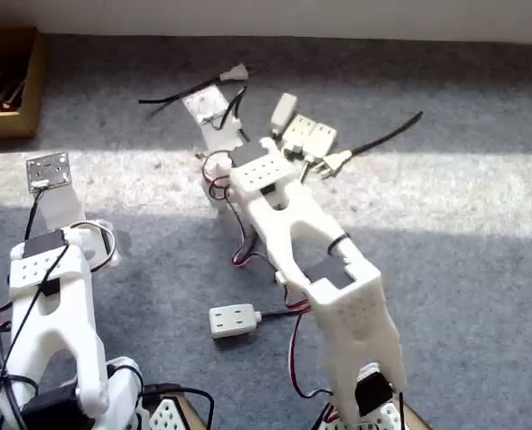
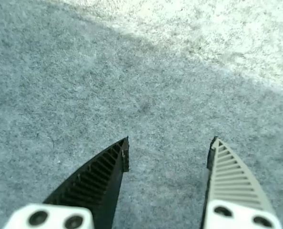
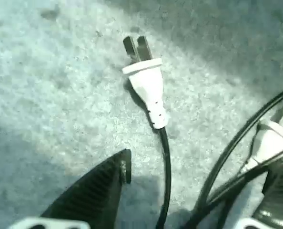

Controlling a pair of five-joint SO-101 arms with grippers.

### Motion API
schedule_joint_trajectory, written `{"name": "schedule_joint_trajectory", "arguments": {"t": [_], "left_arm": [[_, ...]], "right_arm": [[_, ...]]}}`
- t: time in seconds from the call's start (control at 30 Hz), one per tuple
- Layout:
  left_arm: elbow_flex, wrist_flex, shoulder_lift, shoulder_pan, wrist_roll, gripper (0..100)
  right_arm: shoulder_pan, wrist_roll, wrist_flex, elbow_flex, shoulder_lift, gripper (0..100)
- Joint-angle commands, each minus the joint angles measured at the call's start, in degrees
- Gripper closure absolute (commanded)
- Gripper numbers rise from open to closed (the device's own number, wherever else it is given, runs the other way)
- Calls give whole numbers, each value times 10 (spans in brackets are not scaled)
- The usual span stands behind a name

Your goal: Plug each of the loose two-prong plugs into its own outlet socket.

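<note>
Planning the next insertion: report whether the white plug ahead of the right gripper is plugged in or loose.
Loose: the white plug lies flat on the carpet, both prongs bare.

You're working on a grey, short-piled carpeted counter (image 1: 481, 296), with a bright band of sunlight lying across its far half. At its far left corner sits a brown wooden box (image 1: 11, 124) holding dark items too small to tell. A pale strip (image 1: 338, 16) runs along the far edge.
</note>
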Motion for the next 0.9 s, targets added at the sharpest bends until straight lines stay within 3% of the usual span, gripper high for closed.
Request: {"name": "schedule_joint_trajectory", "arguments": {"t": [0.0, 0.4, 0.53, 0.6, 0.7, 0.87], "left_arm": [[-9, -6, -17, -29, 23, 723], [129, -7, -290, -13, 20, 723], [156, -6, -356, -12, 20, 723], [153, -5, -356, -12, 21, 723], [125, 11, -319, -10, 21, 723], [-1, 61, -160, 18, 11, 720]], "right_arm": [[-6, 23, -29, -81, 65, 580], [-29, 19, -24, -261, 230, 580], [-34, 19, 41, -265, 240, 581], [-34, 18, 83, -266, 239, 604], [-36, 18, 143, -288, 225, 717], [-17, -29, 269, -436, 160, 865]]}}
